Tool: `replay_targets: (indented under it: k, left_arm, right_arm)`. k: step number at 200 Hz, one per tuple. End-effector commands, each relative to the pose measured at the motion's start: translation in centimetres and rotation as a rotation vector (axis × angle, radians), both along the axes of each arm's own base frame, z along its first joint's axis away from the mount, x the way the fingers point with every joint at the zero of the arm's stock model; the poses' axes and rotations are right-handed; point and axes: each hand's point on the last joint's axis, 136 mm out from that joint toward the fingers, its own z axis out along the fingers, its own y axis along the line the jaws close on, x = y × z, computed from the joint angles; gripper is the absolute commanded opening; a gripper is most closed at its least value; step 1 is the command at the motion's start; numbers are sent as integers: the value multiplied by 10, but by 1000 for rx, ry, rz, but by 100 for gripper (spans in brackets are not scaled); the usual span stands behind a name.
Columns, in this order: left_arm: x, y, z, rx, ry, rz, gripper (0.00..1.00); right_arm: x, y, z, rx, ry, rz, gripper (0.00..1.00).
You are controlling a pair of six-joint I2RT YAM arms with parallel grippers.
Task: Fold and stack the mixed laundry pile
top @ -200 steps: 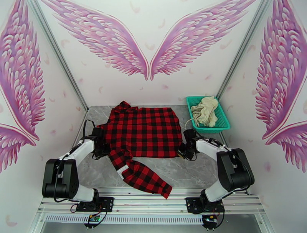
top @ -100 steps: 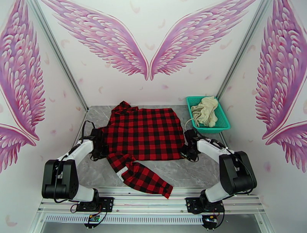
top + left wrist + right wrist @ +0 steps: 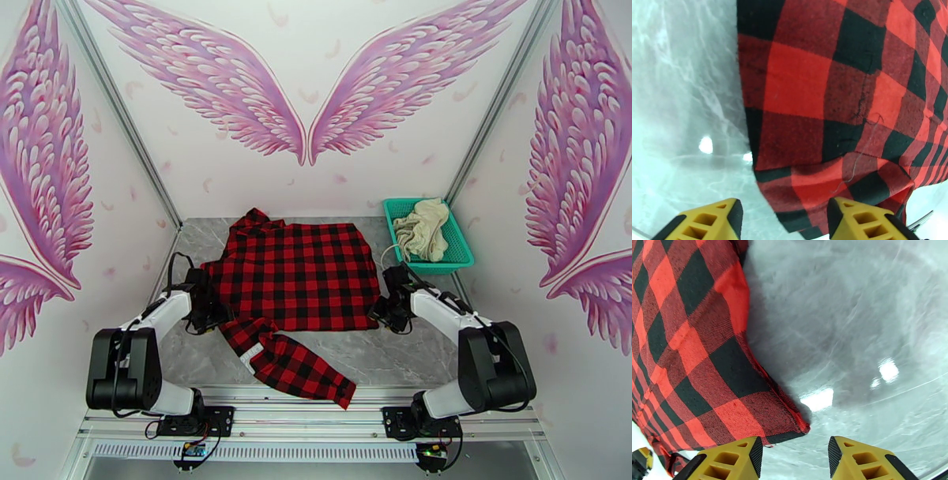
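1. Edges first: the red-and-black check shirt [image 3: 296,272] is spread flat across the middle of the table [image 3: 379,355]. Its far edge is close to the back wall. One sleeve [image 3: 288,363] trails diagonally toward the near edge, with a white label [image 3: 251,353] showing on it.
2. The left gripper [image 3: 784,221] sits low at the shirt's near-left corner with its jaws apart and nothing clamped. The cloth corner lies down between the yellow fingers [image 3: 711,221].
3. The right gripper [image 3: 794,461] is at the near-right corner, also spread and holding nothing. The hem corner stops just ahead of its left finger, and the gap is over bare tabletop.
4. Free room: there's a narrow bare strip left of the shirt, and a bigger bare patch near-right between the sleeve and the right arm.
5. The cream garment [image 3: 421,229] is bunched up in the teal basket [image 3: 466,253] at the far-right corner, well apart from the shirt.
6. Versus a second ago: both grippers were pinched at those same corners and have let go. The near hem now lies flatter and a touch closer to the arms. The right elbow has swung outward. The sleeve and basket haven't budged.
7. The surface is glossy grey marble-look, with lamp glare spots in both wrist views. The walls are white with big pink wing murals, and there are metal frame posts in the corners.
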Motion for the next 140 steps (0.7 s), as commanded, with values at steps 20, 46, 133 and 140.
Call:
replay_targets:
  k: [20,46,133,140]
  left_arm:
    - [8,-12,-14,-90,-21,71,48]
    - [11,-12,-10,-88,-41,71,24]
    - [28,-18,44,-121,-186,6,0]
    - [26,-19,46,-119,-182,-2,0]
  right_arm:
    - [0,9,-11,73,11,-38,51]
    - [-1,11,-16,86,14,-51,48]
    - [0,7,5,56,-6,-30,10]
    - [-2,6,8,52,-6,-27,9]
